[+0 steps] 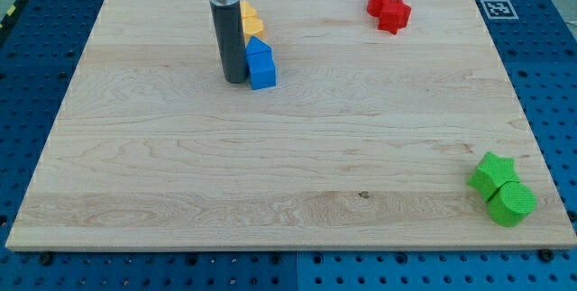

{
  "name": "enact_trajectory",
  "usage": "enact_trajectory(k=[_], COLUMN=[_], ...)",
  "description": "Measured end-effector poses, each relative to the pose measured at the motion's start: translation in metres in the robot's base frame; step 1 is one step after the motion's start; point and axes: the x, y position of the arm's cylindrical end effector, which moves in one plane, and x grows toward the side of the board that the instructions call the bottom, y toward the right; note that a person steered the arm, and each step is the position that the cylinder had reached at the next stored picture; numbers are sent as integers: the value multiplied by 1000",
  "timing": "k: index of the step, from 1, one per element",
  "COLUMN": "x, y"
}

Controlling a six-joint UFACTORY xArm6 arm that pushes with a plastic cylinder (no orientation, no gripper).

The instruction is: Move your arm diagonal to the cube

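Eight blocks: seen in four pairs on the tabletop [180, 174].
Cube: the nearer blue block [261, 64], with a peaked blue one behind it, is found upper left of centre, with the yellow pair [250, 21] just above them.
Relation: my tip [234, 80] is set touching the cube's left side, so the block lies directly to the view's right, not diagonal.
Hand: none is fitted; nothing is held.
Room: open board is left below and leftward.
Others: red pair [389, 7] at top right, green pair [501, 188] at bottom right, both well apart.
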Motion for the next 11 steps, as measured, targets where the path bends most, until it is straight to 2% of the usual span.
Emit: enact_trajectory(k=[2, 3, 8, 11], x=[0, 0, -21, -11], y=[-6, -46, -47, -51])
